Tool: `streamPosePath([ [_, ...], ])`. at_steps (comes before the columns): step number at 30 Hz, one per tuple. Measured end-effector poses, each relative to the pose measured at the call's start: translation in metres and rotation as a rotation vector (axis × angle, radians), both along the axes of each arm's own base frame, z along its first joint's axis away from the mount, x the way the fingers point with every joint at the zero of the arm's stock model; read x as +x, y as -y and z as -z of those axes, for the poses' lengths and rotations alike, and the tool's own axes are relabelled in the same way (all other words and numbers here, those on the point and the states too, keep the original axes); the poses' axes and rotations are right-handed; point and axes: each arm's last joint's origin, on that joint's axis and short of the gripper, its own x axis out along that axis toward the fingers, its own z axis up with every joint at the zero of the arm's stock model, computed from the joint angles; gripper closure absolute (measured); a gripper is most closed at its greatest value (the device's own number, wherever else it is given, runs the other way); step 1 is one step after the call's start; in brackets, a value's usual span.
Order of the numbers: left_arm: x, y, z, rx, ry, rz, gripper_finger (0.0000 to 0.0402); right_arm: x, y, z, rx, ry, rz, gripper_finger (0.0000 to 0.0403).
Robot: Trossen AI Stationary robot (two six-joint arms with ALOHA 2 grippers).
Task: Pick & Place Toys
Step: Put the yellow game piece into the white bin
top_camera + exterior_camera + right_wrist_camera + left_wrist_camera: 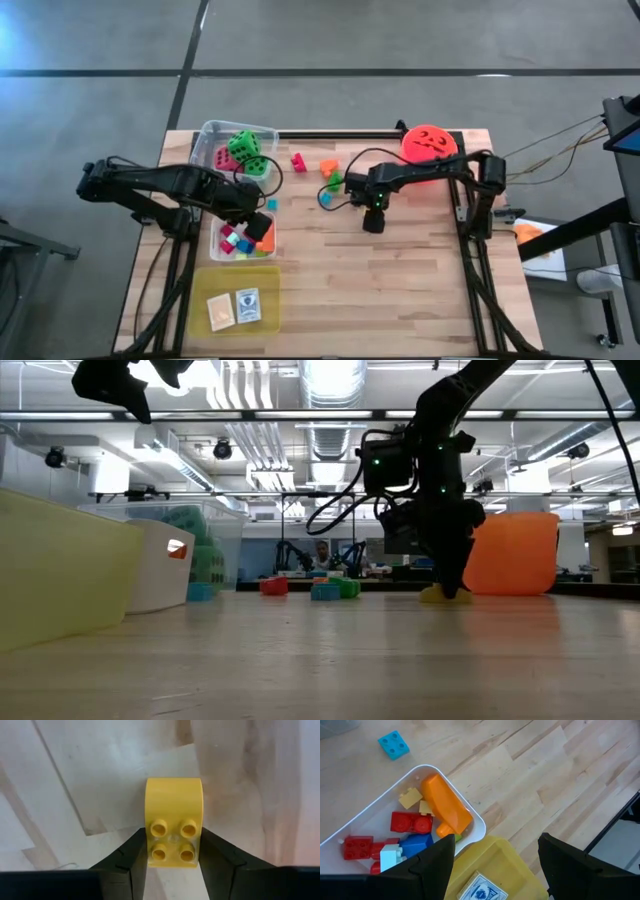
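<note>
Right gripper (172,862) clamps a yellow block (174,822) on the table (400,280)
The block sits on the wood mid-table, pinched on both sides by the fingers (125,860), near the orange bucket (430,143). The left gripper (495,865) hangs with jaws apart above the white tub (480,827) of blocks, beside the yellow tray (200,300) holding cards (235,308). Dice (245,148) lie in the clear tub (205,140)
</note>
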Motion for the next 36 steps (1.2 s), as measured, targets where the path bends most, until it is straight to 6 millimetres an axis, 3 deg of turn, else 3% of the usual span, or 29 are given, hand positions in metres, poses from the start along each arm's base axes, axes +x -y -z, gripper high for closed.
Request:
streamPosePath([
  [5, 0.001, 0.0, 0.0, -0.009, 0.011, -0.016, 0.013, 0.004, -0.012, -0.007, 0.028, 0.025, -0.03, 0.0266],
  [11, 0.011, 0.001, -0.009, -0.024, 0.158, -0.021, 0.013, 0.008, -0.029, -0.038, 0.01, 0.131, -0.061, 0.0265],
  [17, 0.022, 0.001, -0.017, -0.015, 0.307, -0.073, 0.013, 0.014, -0.044, -0.099, -0.027, 0.371, -0.058, 0.0265],
  [23, 0.037, 0.001, -0.032, -0.036, 0.524, -0.159, 0.013, 0.017, -0.065, -0.179, -0.118, 0.69, -0.071, 0.0265],
  [26, 0.044, 0.002, -0.038, -0.072, 0.612, -0.212, 0.013, 0.02, -0.069, -0.203, -0.18, 0.773, -0.059, 0.0265],
  [32, 0.054, -0.001, -0.038, -0.101, 0.659, -0.278, 0.013, 0.034, -0.074, -0.231, -0.23, 0.852, -0.044, 0.0264],
  [36, 0.055, -0.007, -0.037, -0.091, 0.66, -0.335, 0.013, 0.048, -0.08, -0.227, -0.26, 0.789, -0.066, 0.0264],
])
